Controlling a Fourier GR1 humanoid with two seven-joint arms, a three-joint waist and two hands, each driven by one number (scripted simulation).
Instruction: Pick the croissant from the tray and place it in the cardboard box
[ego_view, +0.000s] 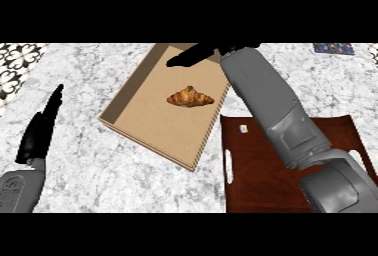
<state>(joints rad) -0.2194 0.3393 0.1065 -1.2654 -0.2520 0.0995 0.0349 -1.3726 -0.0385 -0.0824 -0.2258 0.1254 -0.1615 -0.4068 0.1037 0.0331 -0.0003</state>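
Observation:
A golden-brown croissant (190, 97) lies inside the shallow cardboard box (151, 125), near its middle. My right forearm stretches from the lower right across the dark brown tray (255, 175) to the box's far edge. There my right hand (193, 54) hovers with straight fingers pointing left, holding nothing, a little beyond the croissant. My left hand (40, 127) stands open at the left edge, fingers up, resting over the marble counter.
The tray has a slot handle on its left side and a small pale speck (243, 129) near its top. A patterned tile strip (15, 65) runs along the far left. A dark blue patterned object (332, 48) sits at the top right.

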